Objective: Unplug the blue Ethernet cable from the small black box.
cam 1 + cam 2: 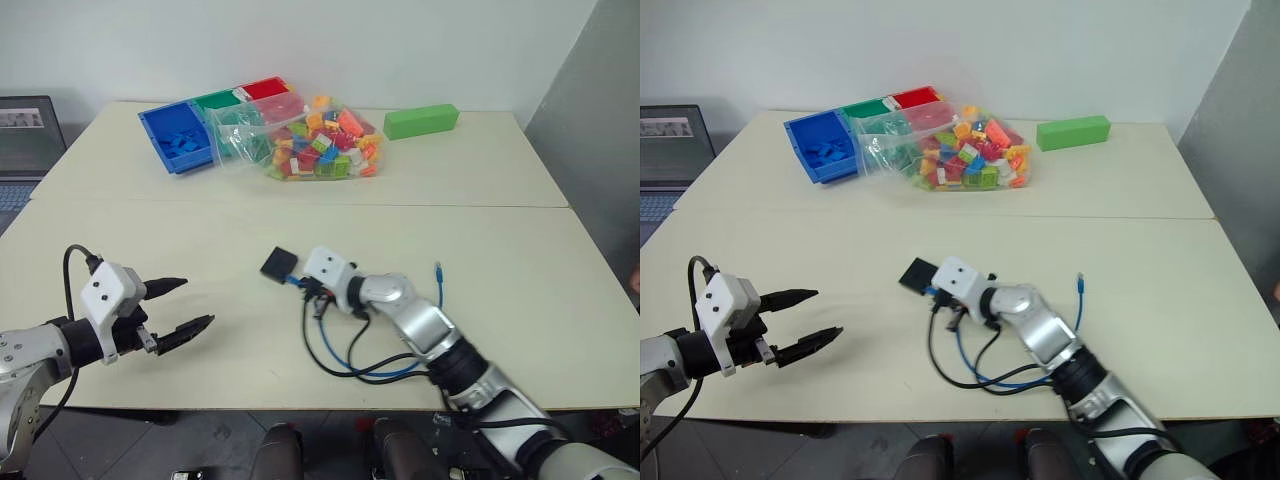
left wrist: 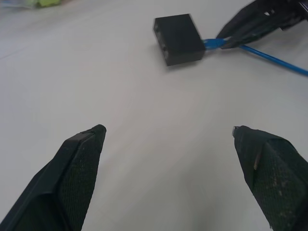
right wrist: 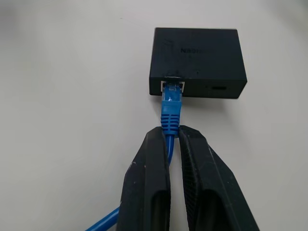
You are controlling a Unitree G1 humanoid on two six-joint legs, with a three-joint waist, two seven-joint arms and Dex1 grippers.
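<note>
Near the middle of the pale cream tabletop (image 1: 200, 240) lies the small matte black squarish box (image 3: 197, 61), flat on the surface, with the thin bright blue Ethernet cable (image 3: 170, 111) still plugged into the port on its narrow edge facing the robot; the plug's ribbed blue boot sticks straight out of the socket. Just behind that boot, the right gripper (image 3: 174, 139) has its two black fingers pressed together on the cord, pinching it, a short way back from the box and not touching the box itself. From the box the cable runs under the right wrist and loops toward the near table edge, tangled there with thicker black wires, so its exact course is hard to follow; its free end with a small plug (image 1: 438, 270) rests on the table to the right of the box. A faint marking on the box's top is unreadable. Well to the left of the box, the left gripper (image 1: 180, 305) hovers above bare table with its fingers spread wide, holding nothing and pointing toward the box. Far beyond the box sit a clear plastic bag of mixed coloured bricks (image 1: 320, 140), a row of blue, green and red trays (image 1: 185, 135) partly covered by the bag, and a green rectangular block (image 1: 421, 121).
</note>
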